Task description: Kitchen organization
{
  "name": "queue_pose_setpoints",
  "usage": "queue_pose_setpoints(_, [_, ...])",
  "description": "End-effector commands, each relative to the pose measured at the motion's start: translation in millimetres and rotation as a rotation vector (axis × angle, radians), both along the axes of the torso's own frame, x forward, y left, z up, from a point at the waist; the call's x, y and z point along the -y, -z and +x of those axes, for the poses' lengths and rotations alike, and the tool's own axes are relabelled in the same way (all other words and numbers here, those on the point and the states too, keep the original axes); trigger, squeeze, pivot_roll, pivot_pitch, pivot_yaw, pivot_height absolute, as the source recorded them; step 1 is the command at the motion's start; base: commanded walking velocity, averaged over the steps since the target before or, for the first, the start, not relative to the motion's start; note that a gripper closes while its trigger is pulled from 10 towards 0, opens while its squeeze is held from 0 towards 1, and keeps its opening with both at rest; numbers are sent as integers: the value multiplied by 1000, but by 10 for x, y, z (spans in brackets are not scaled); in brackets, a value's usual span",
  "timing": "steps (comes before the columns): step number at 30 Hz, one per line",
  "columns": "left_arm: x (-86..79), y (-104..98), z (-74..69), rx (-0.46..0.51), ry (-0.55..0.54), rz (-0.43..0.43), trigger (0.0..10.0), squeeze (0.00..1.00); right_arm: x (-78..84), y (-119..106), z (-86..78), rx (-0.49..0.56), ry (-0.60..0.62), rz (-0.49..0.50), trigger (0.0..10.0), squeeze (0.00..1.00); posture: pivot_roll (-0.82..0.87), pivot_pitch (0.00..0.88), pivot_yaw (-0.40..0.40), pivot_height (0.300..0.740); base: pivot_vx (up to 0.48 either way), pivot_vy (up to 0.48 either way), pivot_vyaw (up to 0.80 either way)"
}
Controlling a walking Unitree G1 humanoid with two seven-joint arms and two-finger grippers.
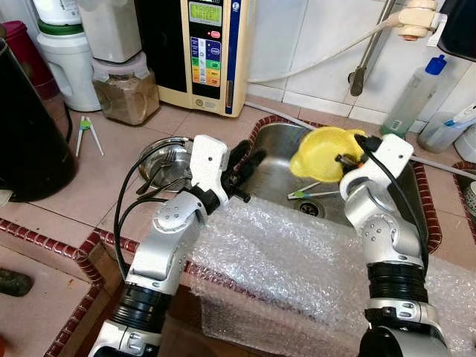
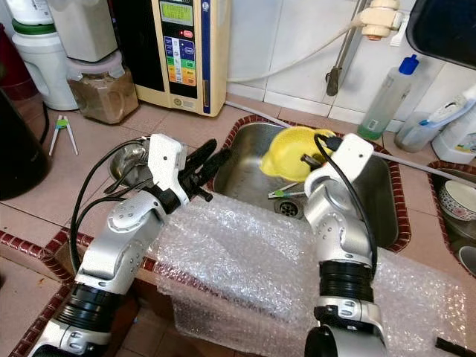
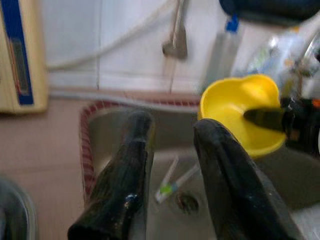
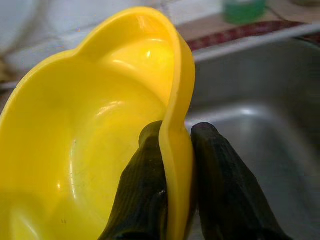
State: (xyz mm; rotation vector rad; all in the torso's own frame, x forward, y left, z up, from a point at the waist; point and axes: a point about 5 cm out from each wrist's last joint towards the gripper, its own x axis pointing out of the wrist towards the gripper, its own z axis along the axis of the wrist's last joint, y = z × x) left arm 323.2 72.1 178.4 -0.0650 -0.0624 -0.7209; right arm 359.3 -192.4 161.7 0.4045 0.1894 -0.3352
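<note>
Home kitchen: steel sink (image 1: pixel 279 175), tiled counter (image 1: pixel 111 167), water ionizer (image 1: pixel 208 52).

Both silver arms reach forward from the body, bent at the elbow. The left arm (image 1: pixel 167 238) angles inward, its wrist turned so the left gripper (image 1: pixel 242 167) points forward over the sink. Its two black fingers (image 3: pixel 122 175) stand apart with a clear gap between them, nothing held. The right arm (image 1: pixel 379 223) rises steeply, wrist bent forward, black cable looped along it. The right gripper (image 4: pixel 175 165) has its jaws closed on the thin rim of a yellow bowl (image 1: pixel 320 152), one finger inside the rim, the other outside, holding it tilted and raised.
</note>
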Motion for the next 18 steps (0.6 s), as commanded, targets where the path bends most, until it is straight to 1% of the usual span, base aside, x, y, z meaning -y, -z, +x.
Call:
queue_pose_setpoints(1, [36,-14,-30,-20,58,22,10000,1000,107,49,-20,-21,55,-10,0,0,29,75,-55,740,0,0,0])
queue_pose_setpoints(3, [26,-4,-36,-41,79,45,10000,1000,132,85,-20,-34,73,-7,0,0,32,86,-52,740,0,0,0])
queue_pose_setpoints(4, [20,14,-43,-83,99,54,10000,1000,147,122,-23,-51,86,-18,0,0,33,76,-52,740,0,0,0])
queue_pose_setpoints(5, [20,14,-43,-83,99,54,10000,1000,147,122,-23,-51,86,-18,0,0,33,76,-52,740,0,0,0])
queue_pose_setpoints(8, [15,26,-54,-90,123,95,10000,1000,146,188,-35,-83,96,-30,0,0,28,80,-48,740,0,0,0])
queue_pose_setpoints(9, [15,38,-54,-92,124,106,10000,1000,134,225,-42,-104,85,-35,1059,0,28,82,-47,740,0,0,0])
queue_pose_setpoints(10, [13,45,-55,-97,125,114,10000,1000,121,253,-44,-113,75,-30,2627,0,28,82,-48,740,0,0,0])
queue_pose_setpoints(11, [14,48,-58,-101,126,118,10000,1000,113,274,-50,-120,72,-27,8588,0,30,82,-47,740,0,0,0])
queue_pose_setpoints(12, [18,51,-70,-107,136,131,10000,1000,102,332,-71,-147,78,-25,10000,1000,31,83,-47,740,0,0,0])
queue_pose_setpoints(15, [14,66,-78,-107,137,152,10000,1000,83,384,-82,-168,80,-14,10000,1000,31,84,-47,740,0,0,0])
queue_pose_setpoints(18, [8,85,-85,-120,135,154,10000,1000,48,424,-84,-189,76,-3,10000,1000,33,84,-48,740,0,0,0])
